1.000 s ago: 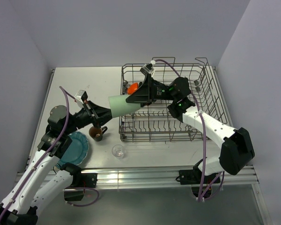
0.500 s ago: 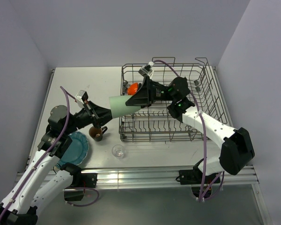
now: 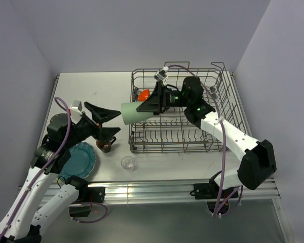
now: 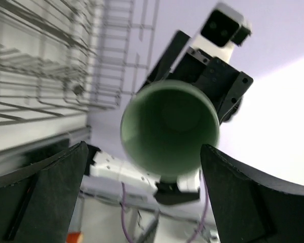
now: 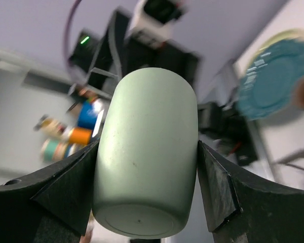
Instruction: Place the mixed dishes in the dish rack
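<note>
Nothing legible in any of the three views: no text, label, brand, number or sign. At the left edge of the right wrist view, blurred orange, blue and teal cylindrical containers (image 5: 66,132) with coloured bands, too smeared to read.
</note>
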`<action>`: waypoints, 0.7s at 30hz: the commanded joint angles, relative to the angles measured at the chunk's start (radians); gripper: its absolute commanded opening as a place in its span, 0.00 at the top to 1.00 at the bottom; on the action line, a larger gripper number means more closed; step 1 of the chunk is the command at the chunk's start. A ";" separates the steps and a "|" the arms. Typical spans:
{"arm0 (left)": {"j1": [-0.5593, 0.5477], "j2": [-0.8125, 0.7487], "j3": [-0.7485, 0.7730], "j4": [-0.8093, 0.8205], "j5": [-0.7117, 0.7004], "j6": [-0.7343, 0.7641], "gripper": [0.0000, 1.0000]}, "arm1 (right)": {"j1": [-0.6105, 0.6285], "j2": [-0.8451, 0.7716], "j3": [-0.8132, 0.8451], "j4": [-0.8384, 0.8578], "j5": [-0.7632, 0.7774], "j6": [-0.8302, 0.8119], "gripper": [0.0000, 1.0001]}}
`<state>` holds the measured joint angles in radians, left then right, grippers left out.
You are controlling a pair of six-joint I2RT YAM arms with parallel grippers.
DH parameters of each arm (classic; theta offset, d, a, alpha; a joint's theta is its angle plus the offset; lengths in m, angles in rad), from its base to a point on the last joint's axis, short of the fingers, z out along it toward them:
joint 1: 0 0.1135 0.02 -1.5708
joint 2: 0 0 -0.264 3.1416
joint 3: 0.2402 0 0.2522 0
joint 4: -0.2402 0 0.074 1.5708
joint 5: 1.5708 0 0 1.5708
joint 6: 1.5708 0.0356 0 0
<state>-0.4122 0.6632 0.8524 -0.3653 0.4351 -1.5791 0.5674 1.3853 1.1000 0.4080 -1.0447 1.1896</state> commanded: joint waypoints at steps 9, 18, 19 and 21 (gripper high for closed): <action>0.010 0.029 0.369 -0.774 -0.570 0.252 0.04 | -0.051 0.138 0.555 -1.158 0.515 -0.743 1.00; 0.010 0.102 0.290 -0.794 -0.526 0.353 0.10 | 0.069 0.399 0.945 -1.533 0.896 -0.898 1.00; 0.010 0.114 0.292 -0.797 -0.527 0.360 0.10 | 0.092 0.426 0.957 -1.552 0.922 -0.904 1.00; 0.010 0.128 0.298 -0.810 -0.536 0.384 0.11 | 0.112 0.451 0.992 -1.598 0.986 -0.921 1.00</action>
<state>-0.4026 0.7929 1.1370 -1.1484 -0.0753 -1.2640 0.6472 1.8202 2.0193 -1.0374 -0.2115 0.3397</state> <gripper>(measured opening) 0.892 0.774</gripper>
